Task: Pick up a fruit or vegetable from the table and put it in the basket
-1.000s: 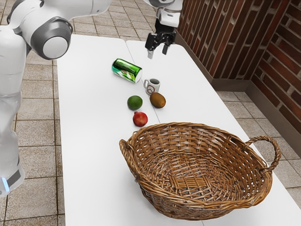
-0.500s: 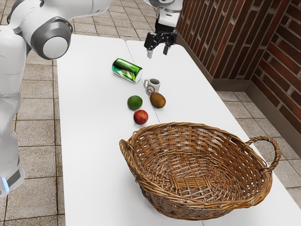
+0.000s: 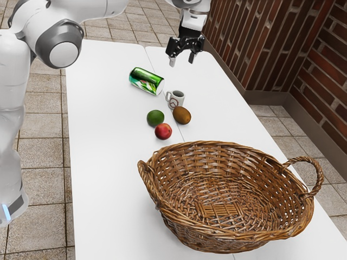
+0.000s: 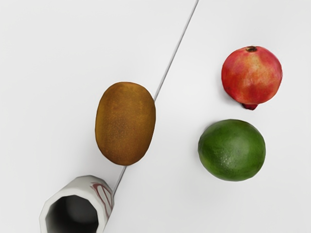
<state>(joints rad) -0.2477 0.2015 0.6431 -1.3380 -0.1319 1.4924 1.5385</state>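
Note:
My gripper [image 3: 181, 58] hangs over the far end of the table in the exterior view, fingers apart with nothing between them. A green lime [image 3: 155, 118], a red pomegranate [image 3: 163, 131] and a brown kiwi [image 3: 182, 115] lie close together on the table, between the gripper and the wicker basket [image 3: 233, 189]. In the wrist view the kiwi [image 4: 126, 123] lies near the mug, with the lime [image 4: 232, 150] and pomegranate [image 4: 251, 74] beside each other. No fruit shows inside the basket.
A white mug [image 3: 175, 99] stands right beside the kiwi, its rim [image 4: 77, 187] close to it in the wrist view. The green can [image 3: 146, 80] lies on its side beyond the mug. Brick walls rise behind the white table [image 3: 108, 162].
The pomegranate has rolled a short way toward the lime and kiwi, away from the basket's near rim. My gripper has shifted only slightly; the other things have stayed put.

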